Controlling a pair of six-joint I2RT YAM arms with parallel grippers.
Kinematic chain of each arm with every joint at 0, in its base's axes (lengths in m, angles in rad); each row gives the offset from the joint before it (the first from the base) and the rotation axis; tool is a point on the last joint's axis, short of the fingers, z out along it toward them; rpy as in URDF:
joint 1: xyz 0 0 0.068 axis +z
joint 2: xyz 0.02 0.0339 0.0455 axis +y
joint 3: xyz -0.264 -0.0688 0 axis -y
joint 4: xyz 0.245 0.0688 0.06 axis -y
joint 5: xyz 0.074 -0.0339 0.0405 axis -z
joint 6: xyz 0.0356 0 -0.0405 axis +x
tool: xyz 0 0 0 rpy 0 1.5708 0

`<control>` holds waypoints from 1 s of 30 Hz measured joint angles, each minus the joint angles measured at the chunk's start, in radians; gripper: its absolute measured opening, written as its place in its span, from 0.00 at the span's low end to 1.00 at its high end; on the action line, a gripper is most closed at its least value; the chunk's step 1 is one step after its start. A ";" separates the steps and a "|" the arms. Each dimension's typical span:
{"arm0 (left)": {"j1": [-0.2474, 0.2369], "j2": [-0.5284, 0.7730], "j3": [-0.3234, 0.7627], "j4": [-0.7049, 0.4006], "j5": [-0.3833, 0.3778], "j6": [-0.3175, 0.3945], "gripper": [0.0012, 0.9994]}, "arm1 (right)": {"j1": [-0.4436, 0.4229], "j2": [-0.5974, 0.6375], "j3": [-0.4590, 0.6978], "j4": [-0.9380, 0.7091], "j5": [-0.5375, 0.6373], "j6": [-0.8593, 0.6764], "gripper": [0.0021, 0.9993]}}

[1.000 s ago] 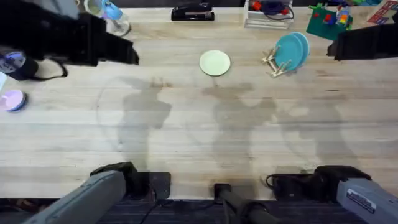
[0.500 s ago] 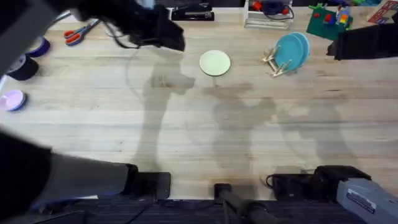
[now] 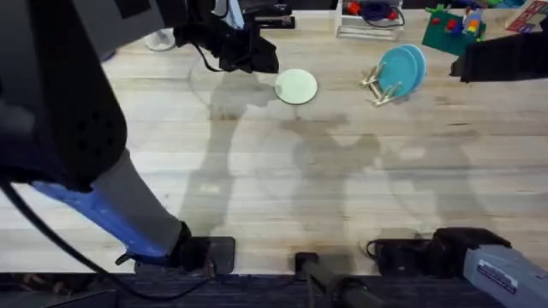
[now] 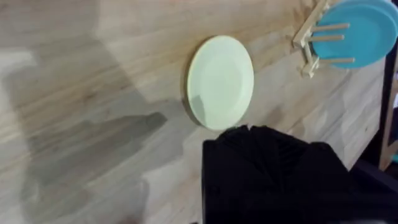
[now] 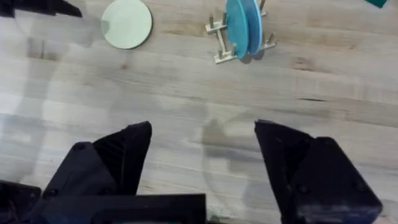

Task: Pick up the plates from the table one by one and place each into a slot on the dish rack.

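A pale cream-yellow plate lies flat on the table at the back middle. My left gripper hangs just left of it, shut, holding nothing. To the right the small wooden dish rack holds a teal-blue plate upright, with a paler blue plate in the slot behind it. My right gripper hovers right of the rack, open and holding nothing.
Along the back edge stand a black stapler, a white wire tray and green toy blocks. The left arm rises large and dark over the left side of the overhead view. Bare wood spreads across the middle and front.
The left arm has swung from the far left along the back of the table to just beside the cream plate. The right arm and all plates have stayed put.
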 joint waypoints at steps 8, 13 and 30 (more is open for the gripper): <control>0.000 0.076 0.000 0.121 0.028 -0.092 0.04 | 0.000 0.006 0.000 0.000 0.000 0.000 1.00; 0.000 0.123 0.000 0.154 0.056 -0.134 0.04 | 0.000 0.023 0.000 0.000 0.000 0.000 1.00; 0.000 0.155 0.000 0.167 0.072 -0.171 0.04 | 0.000 0.028 0.000 0.000 0.000 0.000 1.00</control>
